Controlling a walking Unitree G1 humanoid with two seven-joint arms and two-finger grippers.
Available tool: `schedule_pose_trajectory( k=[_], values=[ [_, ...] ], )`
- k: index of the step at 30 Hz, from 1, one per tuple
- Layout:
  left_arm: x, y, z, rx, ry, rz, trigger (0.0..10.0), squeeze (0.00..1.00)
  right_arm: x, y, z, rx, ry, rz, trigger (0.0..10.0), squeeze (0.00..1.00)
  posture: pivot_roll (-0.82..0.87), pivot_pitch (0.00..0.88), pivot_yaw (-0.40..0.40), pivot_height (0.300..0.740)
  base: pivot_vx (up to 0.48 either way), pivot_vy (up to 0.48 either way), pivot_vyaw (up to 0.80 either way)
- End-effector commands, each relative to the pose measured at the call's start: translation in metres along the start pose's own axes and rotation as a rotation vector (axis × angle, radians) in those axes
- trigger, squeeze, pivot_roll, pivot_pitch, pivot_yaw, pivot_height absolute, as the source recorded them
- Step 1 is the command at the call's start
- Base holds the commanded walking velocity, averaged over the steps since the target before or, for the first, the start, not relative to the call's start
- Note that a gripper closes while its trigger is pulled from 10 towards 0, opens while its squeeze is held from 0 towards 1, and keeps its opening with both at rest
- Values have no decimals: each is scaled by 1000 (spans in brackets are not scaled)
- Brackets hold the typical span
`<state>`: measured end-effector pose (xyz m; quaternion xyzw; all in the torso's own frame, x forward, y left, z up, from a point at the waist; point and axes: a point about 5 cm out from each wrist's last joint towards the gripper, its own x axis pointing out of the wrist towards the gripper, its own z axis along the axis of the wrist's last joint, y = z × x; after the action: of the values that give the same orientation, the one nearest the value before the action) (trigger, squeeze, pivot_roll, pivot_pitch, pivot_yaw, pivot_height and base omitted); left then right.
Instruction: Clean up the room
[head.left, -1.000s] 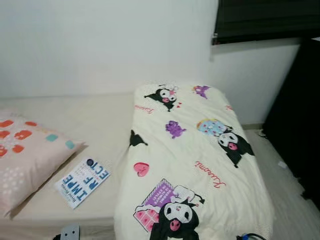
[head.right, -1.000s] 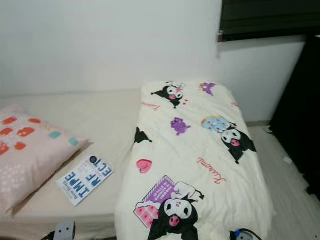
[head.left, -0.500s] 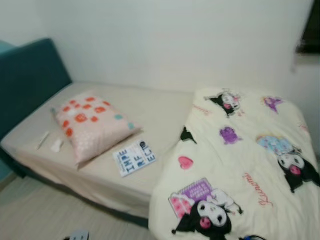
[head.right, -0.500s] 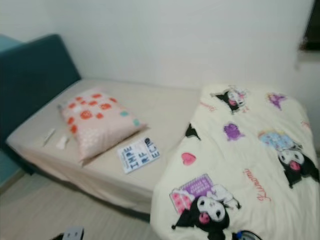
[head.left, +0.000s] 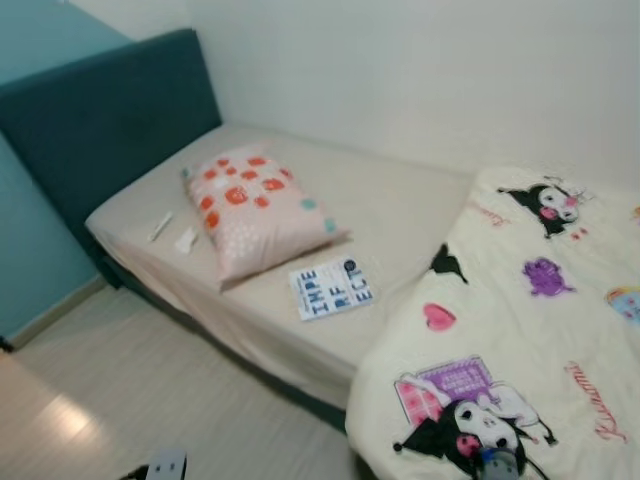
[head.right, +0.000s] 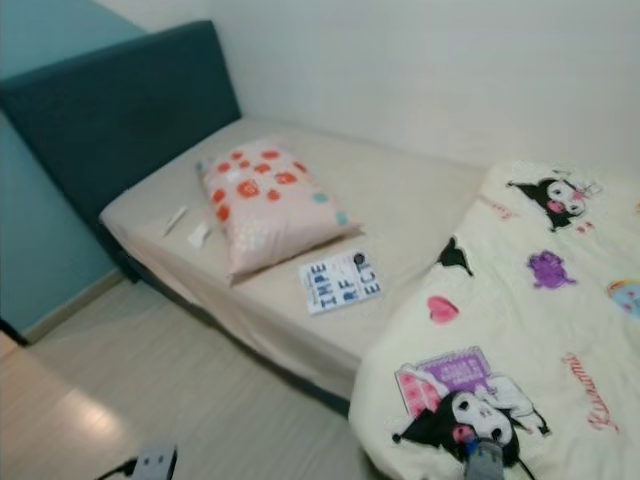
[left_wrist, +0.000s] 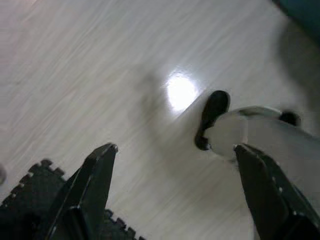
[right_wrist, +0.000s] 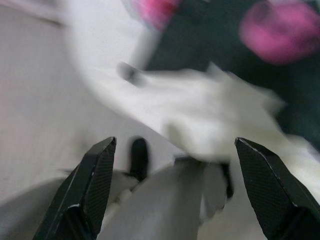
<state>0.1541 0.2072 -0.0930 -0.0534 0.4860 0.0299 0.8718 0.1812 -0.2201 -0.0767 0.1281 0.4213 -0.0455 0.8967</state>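
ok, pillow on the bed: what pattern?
Pale pink pillow with orange-red blotches and a few teal ones; clearest in right eye view.

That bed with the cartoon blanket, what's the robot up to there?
Nothing is being handled yet. The robot faces a bed with a beige sheet; on it lie a pink pillow with red spots, a white booklet with blue letters and a cream cartoon-print blanket. The left gripper and the right gripper hang open, holding nothing.

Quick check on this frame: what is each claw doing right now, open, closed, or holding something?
Left claw: open, holding nothing, hanging over the pale floor.
Right claw: open, holding nothing, beside the cartoon-print duvet.
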Motion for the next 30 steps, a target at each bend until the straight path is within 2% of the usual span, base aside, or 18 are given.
schedule_pose_trajectory(
  k=[1,13,18,23,25,30],
  values=[
    [0,-1,-1,7,14,-6,10000,0,-2,-2,-7,-22,30,-6,10000,0,-67,81,50,740,0,0,756],
    [1,-4,5,0,-14,-31,10000,0,0,2,0,-29,-1,6,10000,0,-66,81,54,740,63,0,756],
    [2,-3,9,-10,-28,-27,10000,0,3,9,8,-198,-16,67,10000,0,-73,86,58,740,413,0,754],
    [2,-5,12,-20,-37,-33,10000,0,4,12,16,-253,-27,97,10000,0,-75,86,56,740,480,0,751],
    [3,-7,13,-23,-42,-36,10000,0,5,13,20,-312,-26,89,10000,0,-76,86,55,740,480,0,722],
    [4,-11,22,-41,-76,-52,10000,0,7,13,28,-316,-43,64,10000,0,-77,86,52,740,480,0,138]
  ],
)
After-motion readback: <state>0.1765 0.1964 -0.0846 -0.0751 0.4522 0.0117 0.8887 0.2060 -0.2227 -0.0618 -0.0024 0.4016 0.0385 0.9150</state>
